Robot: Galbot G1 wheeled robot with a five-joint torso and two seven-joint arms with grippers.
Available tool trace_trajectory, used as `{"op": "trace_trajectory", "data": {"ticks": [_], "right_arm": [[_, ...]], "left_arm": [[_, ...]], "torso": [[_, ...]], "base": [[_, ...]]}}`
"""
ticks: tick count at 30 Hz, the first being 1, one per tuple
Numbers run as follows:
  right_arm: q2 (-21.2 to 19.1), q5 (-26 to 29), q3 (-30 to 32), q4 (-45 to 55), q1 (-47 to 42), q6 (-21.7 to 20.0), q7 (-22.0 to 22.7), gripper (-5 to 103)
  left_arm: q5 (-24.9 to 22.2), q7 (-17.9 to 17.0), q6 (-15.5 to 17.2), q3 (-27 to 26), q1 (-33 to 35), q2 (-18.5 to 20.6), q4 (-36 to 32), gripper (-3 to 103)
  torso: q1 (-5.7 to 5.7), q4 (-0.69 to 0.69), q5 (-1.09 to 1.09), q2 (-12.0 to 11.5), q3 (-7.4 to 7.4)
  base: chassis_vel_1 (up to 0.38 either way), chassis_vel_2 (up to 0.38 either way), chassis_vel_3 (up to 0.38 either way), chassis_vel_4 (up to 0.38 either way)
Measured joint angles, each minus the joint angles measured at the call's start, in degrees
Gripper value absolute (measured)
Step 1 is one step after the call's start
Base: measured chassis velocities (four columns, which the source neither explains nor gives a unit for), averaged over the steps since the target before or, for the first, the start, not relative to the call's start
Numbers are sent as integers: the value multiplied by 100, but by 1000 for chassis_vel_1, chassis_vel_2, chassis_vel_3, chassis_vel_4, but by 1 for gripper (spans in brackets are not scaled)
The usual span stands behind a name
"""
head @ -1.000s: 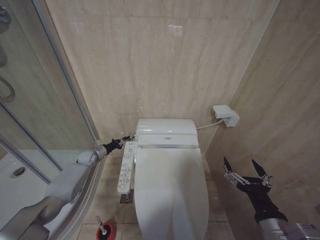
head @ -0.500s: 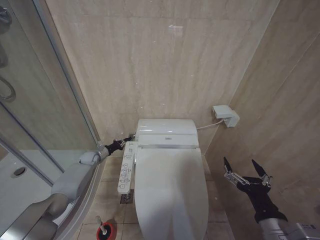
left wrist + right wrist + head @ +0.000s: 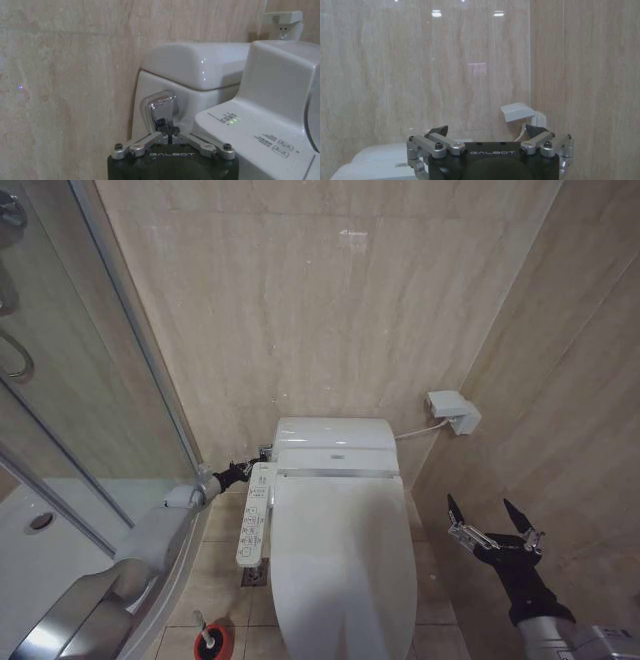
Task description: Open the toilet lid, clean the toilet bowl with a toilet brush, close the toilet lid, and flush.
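The glossy white toilet lid (image 3: 345,570) lies shut over the toilet bowl, which is hidden beneath it. My left gripper (image 3: 246,468) reaches to the tank's left side. In the left wrist view this left gripper (image 3: 168,132) is shut, its tips against the lower end of the chrome flush lever (image 3: 159,108). The toilet brush (image 3: 203,633) stands in its red holder (image 3: 216,646) on the floor left of the toilet. Right of the toilet my right gripper (image 3: 490,518) hangs open in the air and holds nothing; in its own wrist view the right gripper (image 3: 487,132) faces the wall.
A white button panel (image 3: 254,515) runs along the toilet's left side. The glass shower enclosure (image 3: 90,410) closes off the left. A wall socket box (image 3: 453,412) with a cable sits at the back right. Tiled walls stand close behind and to the right.
My left forearm has shifted slightly towards the toilet, with the gripper staying at the tank's side. The right arm has not moved.
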Motion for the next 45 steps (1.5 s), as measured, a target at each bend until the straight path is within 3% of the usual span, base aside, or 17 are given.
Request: {"op": "trace_trajectory", "data": {"ticks": [11, 28, 32, 34, 38, 40, 41, 42, 43, 45], "right_arm": [[0, 0, 0, 0, 0, 0, 0, 100], [0, 0, 0, 0, 0, 0, 0, 100], [0, 0, 1, 0, 1, 0, 1, 100], [0, 0, -1, -1, 1, 0, 0, 100], [0, 0, 0, 0, 1, 0, 0, 100], [0, 0, 0, -1, 0, 0, 0, 100], [0, 0, 1, -1, 0, 0, 0, 100], [0, 0, 1, -1, 0, 0, 0, 100], [0, 0, 0, 0, 1, 0, -1, 100], [0, 0, 0, -1, 0, 0, 0, 100]], "left_arm": [[-38, -129, -1, -42, -128, -199, 280, 0], [-135, -229, 30, -88, -64, -181, 202, 0], [-299, -473, 154, -242, 117, -105, -171, 0], [-558, -744, 189, -433, 340, -9, -735, 0], [-530, -1074, 91, -736, 603, 112, -1287, 0], [-624, -1689, 40, -881, 914, 375, -1990, 0], [-747, -2105, 44, -929, 1130, 542, -2448, 0], [-747, -2105, 44, -929, 1130, 542, -2448, 0], [-808, -2483, 64, -967, 1291, 649, -2845, 0], [-865, -3505, 256, -1102, 1728, 874, -3852, 0]], "torso": [[-1, 1, 1, 1, 0], [1, -1, 0, 0, 0], [2, 1, 0, -1, 1], [5, -12, -3, -2, 0], [7, -12, -6, -3, 2], [5, -10, -1, -2, 0], [5, -2, -1, -3, 1], [5, -2, -1, -3, 1], [5, 4, -4, -3, 1], [-1, 1, 2, -1, -2]], "base": [[0, 0, 0, 0], [0, 0, 0, 0], [0, 0, 0, 0], [0, 0, 0, 0], [-59, -24, -3, -79], [-66, -17, 12, -27], [0, 0, 0, 0], [0, 0, 0, 0], [0, 0, 0, 0], [0, 0, 0, 0]]}}
